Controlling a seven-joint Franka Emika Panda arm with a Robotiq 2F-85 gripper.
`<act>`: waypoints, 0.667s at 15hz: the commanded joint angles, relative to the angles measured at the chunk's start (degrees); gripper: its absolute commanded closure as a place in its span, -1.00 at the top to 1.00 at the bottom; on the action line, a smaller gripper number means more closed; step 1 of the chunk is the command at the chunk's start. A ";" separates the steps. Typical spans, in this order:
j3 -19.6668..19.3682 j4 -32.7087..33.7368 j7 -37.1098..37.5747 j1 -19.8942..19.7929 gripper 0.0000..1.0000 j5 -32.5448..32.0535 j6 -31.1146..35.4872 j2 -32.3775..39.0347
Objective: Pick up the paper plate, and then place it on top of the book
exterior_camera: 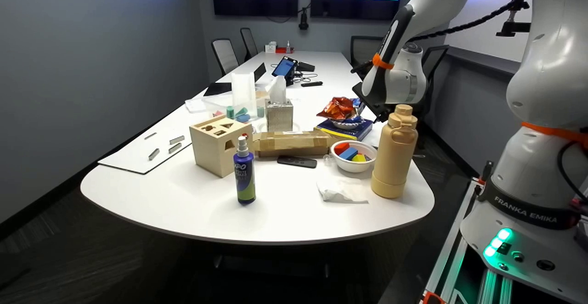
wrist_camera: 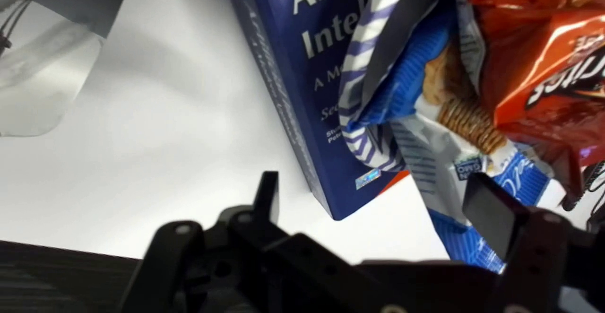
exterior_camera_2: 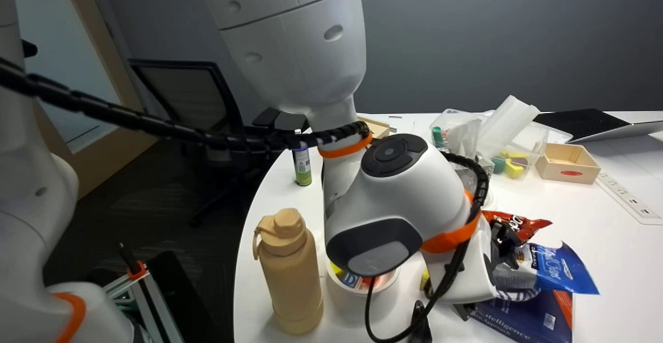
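Note:
The blue book [wrist_camera: 340, 185] lies flat on the table; it also shows in both exterior views [exterior_camera: 360, 132] [exterior_camera_2: 523, 318]. The paper plate, a round dish with a white and purple-blue striped rim [wrist_camera: 350, 100], appears to rest on the book and shows in both exterior views [exterior_camera: 345, 125] [exterior_camera_2: 518, 295]. A red chip bag [wrist_camera: 543, 91] and a blue and white snack bag [wrist_camera: 439, 161] hide most of it. My gripper [wrist_camera: 380, 199] is open and empty, with the book's corner ahead between its fingers. One finger overlaps the blue bag in the wrist view; I cannot tell whether they touch.
A tan bottle [exterior_camera: 395, 157] and a white bowl of blocks [exterior_camera: 353, 161] stand nearby. A cardboard box [exterior_camera: 291, 143], tissue box [exterior_camera: 279, 115], wooden shape box [exterior_camera: 216, 148] and spray bottle [exterior_camera: 245, 175] share the table. The table's edge [wrist_camera: 71, 249] shows at the wrist view's lower left.

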 commanded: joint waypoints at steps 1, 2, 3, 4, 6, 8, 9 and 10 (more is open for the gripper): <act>-2.96 -3.27 -4.75 2.33 1.00 3.19 -5.53 -7.21; -3.94 -3.73 -6.16 2.99 1.00 3.94 -6.44 -8.80; -4.94 -4.18 -7.77 3.65 1.00 4.63 -7.32 -10.43; -5.89 -4.47 -9.38 4.43 1.00 5.48 -8.10 -11.90; -9.13 -5.13 -11.94 7.43 1.00 6.26 -9.58 -14.88; -11.48 -5.44 -14.92 9.98 1.00 7.22 -10.94 -17.30; -12.64 -5.56 -16.98 11.54 1.00 7.55 -11.93 -18.31; -13.34 -5.78 -18.51 12.64 1.00 7.54 -12.40 -19.13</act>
